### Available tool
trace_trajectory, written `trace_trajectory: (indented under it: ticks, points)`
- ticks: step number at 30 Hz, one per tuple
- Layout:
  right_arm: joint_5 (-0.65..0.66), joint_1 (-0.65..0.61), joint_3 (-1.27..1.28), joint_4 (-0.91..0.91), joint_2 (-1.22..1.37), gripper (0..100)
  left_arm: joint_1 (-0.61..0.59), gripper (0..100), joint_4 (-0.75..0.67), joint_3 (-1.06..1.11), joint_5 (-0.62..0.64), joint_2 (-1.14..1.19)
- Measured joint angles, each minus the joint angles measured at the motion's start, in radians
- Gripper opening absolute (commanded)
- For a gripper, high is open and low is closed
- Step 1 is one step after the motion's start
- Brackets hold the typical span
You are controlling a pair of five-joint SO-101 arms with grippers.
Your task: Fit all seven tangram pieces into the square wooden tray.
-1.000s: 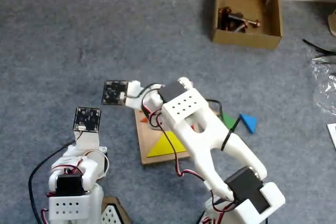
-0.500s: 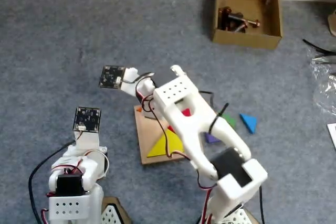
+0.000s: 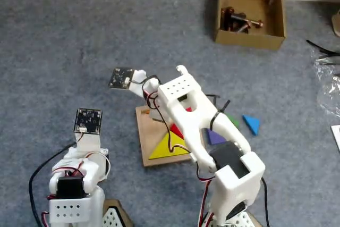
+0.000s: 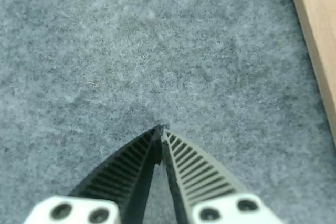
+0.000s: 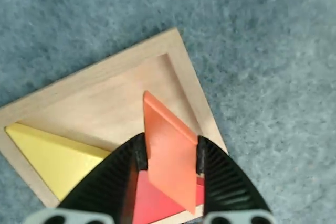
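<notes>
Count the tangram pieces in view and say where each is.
6: yellow and red in the tray, orange in the right gripper over it, purple, green and blue on the carpet. A seventh may be hidden.

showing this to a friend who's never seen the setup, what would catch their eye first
The right gripper shut on an orange piece over the wooden tray, where a yellow triangle and a red piece already lie. Next, the blue triangle loose on the grey carpet apart from the tray, and the cardboard box at the far edge.

Right arm [image 3: 183, 97] hides tray [image 3: 146, 136] centre
</notes>
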Motion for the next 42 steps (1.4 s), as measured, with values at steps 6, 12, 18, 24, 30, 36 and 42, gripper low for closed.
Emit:
trace_trajectory:
  ticks: [6,12,18,24,30,36,42]
  points:
    - [0.0,0.002,-0.002,0.0,0.0,8.8,0.0,1,0.0,0.0,0.0,0.0]
    - [0.021,0.002,-0.002,0.0,0.0,8.9,0.0,1,0.0,0.0,0.0,0.0]
    - [0.031,0.002,-0.002,0.0,0.0,15.6,0.0,1,0.0,0.0,0.0,0.0]
    - [0.032,0.002,-0.002,0.0,0.0,15.6,0.0,1,0.0,0.0,0.0,0.0]
    - [0.032,0.002,-0.002,0.0,0.0,15.6,0.0,1,0.0,0.0,0.0,0.0]
    - [0.032,-0.002,0.009,0.0,0.0,3.9,0.0,1,0.0,0.0,0.0,0.0]
    - [0.032,-0.064,0.029,0.0,0.0,0.5,0.0,1,0.0,0.0,0.0,0.0]
